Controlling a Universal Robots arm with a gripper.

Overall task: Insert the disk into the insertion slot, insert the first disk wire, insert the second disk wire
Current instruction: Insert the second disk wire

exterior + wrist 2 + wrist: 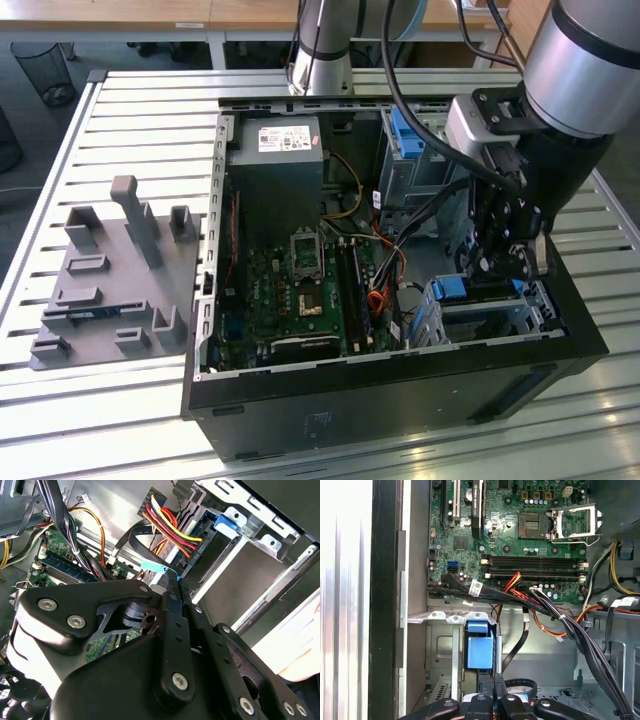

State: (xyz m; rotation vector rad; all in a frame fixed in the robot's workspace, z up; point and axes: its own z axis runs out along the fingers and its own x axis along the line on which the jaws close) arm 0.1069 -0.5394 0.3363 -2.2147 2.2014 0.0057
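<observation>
In the exterior view, the gripper point(503, 272) is seen lowered into the open computer case point(300, 420), over the insertion slot point(500, 315) at the corner toward the exterior view's right; a blue edge, taken to be the disk point(452, 289) in its carrier, lies at the mouth of that slot. In the second wrist view, the fingers point(171, 587) are shown pressed together, their tips beside a black flat cable point(134, 536) and a bundle of red and yellow wires point(170, 520); whether anything thin is pinched cannot be told. In the first wrist view, the closed tips are placed just beside the blue carrier seated between the slot's metal walls point(440, 652). The disk is judged inserted, and a wire step is judged in hand; seating a plug calls for square alignment with the drive's socket.
</observation>
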